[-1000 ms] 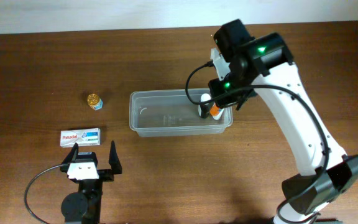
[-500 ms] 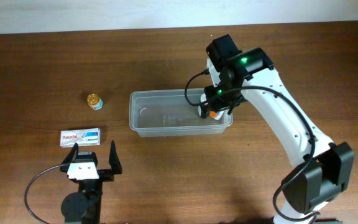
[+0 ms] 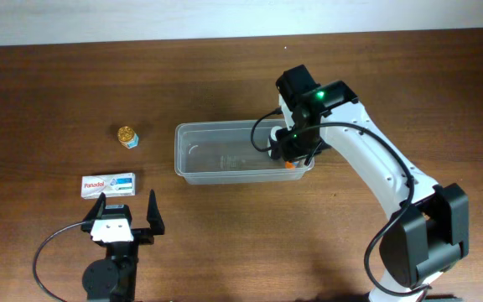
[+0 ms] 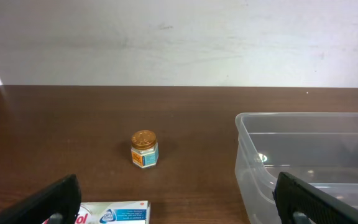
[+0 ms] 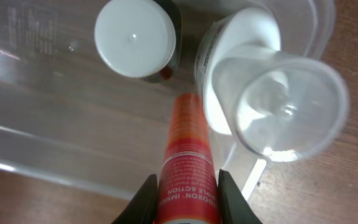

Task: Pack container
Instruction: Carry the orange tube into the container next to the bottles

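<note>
Soft, even indoor light, faint shadows, small glints on the clear container (image 4: 247, 149) — right wrist close-up slightly blurred, overhead sharp

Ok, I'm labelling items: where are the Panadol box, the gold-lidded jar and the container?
Panadol box (image 3: 108, 184): overhead view, middle of its top face.
gold-lidded jar (image 4: 145, 151): left wrist view, side just under the lid.
container (image 3: 177, 151): overhead view, left end wall.

The white-and-blue box (image 3: 109, 184) on the worktop (image 3: 49, 92) reads "Panadol" in red (the left wrist view catches only its last letters, "ol"). The orange tube (image 5: 188, 180) carries white print, partly cut off: "DOXON", "IMMU" and "ACTION".
</note>
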